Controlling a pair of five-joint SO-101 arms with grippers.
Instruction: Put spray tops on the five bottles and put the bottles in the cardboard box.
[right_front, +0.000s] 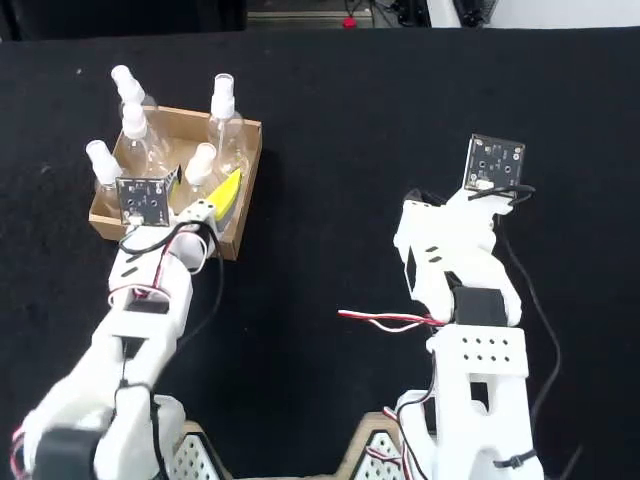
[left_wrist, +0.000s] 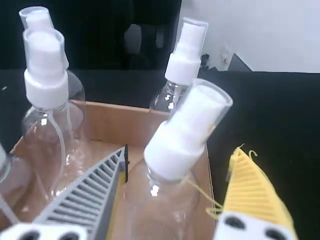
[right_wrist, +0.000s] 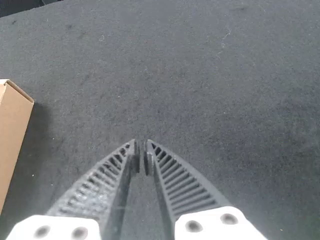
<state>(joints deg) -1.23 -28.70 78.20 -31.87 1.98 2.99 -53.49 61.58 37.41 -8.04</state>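
The cardboard box (right_front: 247, 176) stands at the table's left and holds several clear bottles with white spray tops. My left gripper (right_front: 203, 188) hangs over the box's near right corner. It is open, and its grey finger (left_wrist: 95, 185) and yellow finger (left_wrist: 252, 187) straddle one capped bottle (left_wrist: 175, 150) that stands inside the box (left_wrist: 125, 122). The yellow finger stands apart from the glass. Other capped bottles (left_wrist: 47, 100) (left_wrist: 182, 65) stand behind it. My right gripper (right_wrist: 140, 146) is shut with nothing in it, low over bare black cloth at the table's right.
Black cloth (right_front: 340, 140) covers the whole table. The right arm (right_front: 455, 260) stands folded at the right, well away from the box. One corner of the box (right_wrist: 12, 135) appears at the edge of the right wrist view.
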